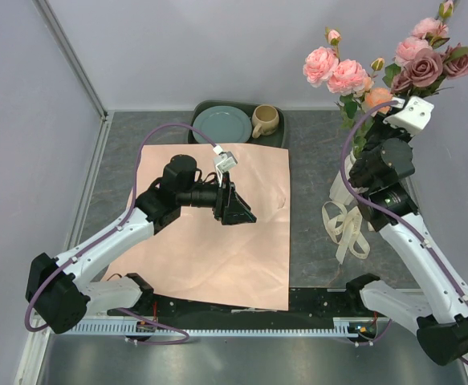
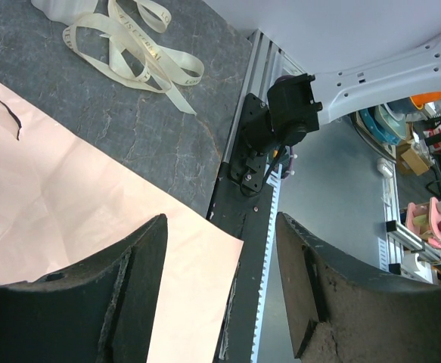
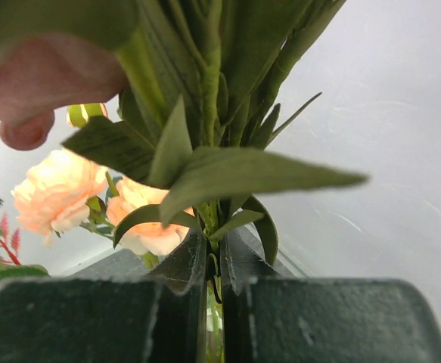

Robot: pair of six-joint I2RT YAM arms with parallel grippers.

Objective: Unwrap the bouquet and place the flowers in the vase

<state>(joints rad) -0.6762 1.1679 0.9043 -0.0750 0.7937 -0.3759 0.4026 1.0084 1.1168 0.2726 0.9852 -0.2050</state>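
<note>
The flowers [image 1: 414,64] stand upright at the back right as a bunch of pink, peach and mauve roses. My right gripper [image 1: 364,140] is shut on one of their green stems [image 3: 209,215], just under the leaves. A peach bloom [image 3: 57,189] shows to the left in the right wrist view. The cream vase [image 1: 339,191] stands below the bunch, mostly hidden by the right arm, and I cannot tell whether the stem ends are inside it. The bouquet's salmon-pink paper [image 1: 217,233] lies flat on the table. My left gripper [image 1: 235,207] hovers open over the paper [image 2: 46,197], holding nothing.
The loose cream ribbon [image 1: 347,228] lies beside the vase, right of the paper. A dark tray [image 1: 275,138] at the back holds a teal plate [image 1: 221,123] and a tan mug [image 1: 264,120]. Walls close in on the left, back and right.
</note>
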